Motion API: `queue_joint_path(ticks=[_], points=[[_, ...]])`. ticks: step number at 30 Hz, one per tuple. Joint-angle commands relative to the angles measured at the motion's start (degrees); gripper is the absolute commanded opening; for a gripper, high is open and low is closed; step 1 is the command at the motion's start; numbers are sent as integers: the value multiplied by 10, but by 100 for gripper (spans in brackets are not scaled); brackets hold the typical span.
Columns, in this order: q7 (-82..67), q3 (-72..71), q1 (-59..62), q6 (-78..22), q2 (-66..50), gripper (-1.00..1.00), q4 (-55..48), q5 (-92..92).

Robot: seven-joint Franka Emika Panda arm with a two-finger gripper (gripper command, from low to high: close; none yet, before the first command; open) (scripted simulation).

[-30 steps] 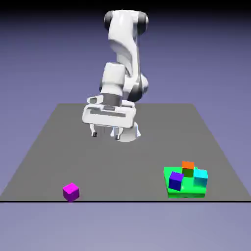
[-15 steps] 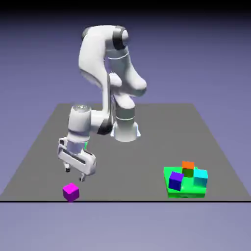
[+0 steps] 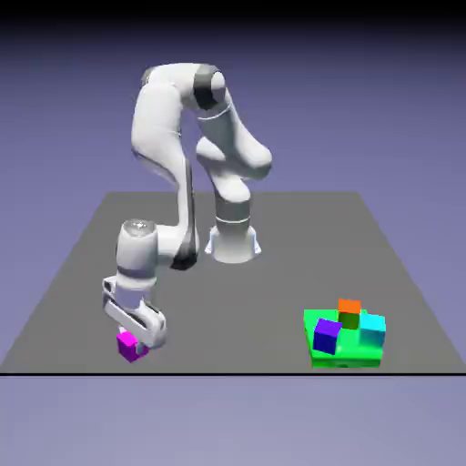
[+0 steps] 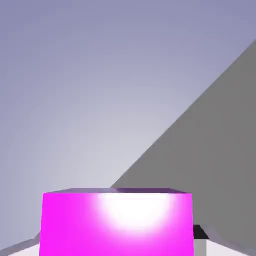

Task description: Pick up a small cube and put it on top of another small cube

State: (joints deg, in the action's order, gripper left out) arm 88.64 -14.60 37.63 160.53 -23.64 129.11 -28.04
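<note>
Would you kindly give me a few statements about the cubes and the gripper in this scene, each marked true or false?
1. The gripper is shut on the magenta cube. True.
2. The magenta cube sits near the table's far edge. False: it is near the front edge, at the exterior view's left.
3. The orange cube is on top of the pile at the exterior view's right. True.
4. The purple-blue cube lies alone on bare table. False: it rests against the green block.

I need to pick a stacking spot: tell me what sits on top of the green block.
On the green block sit a purple cube, an orange cube with a dark green front, and a cyan cube. They cover most of its top; what lies behind them cannot be seen.
</note>
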Motion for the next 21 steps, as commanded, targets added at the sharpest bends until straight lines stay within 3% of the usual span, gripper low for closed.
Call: queue_joint_path(ticks=[1,15,21], points=[[-7,-10,-21,-8,10,-100,2,8],[-103,-151,-308,-113,148,-100,31,120],[-24,-80,-361,-41,47,-100,14,12]])
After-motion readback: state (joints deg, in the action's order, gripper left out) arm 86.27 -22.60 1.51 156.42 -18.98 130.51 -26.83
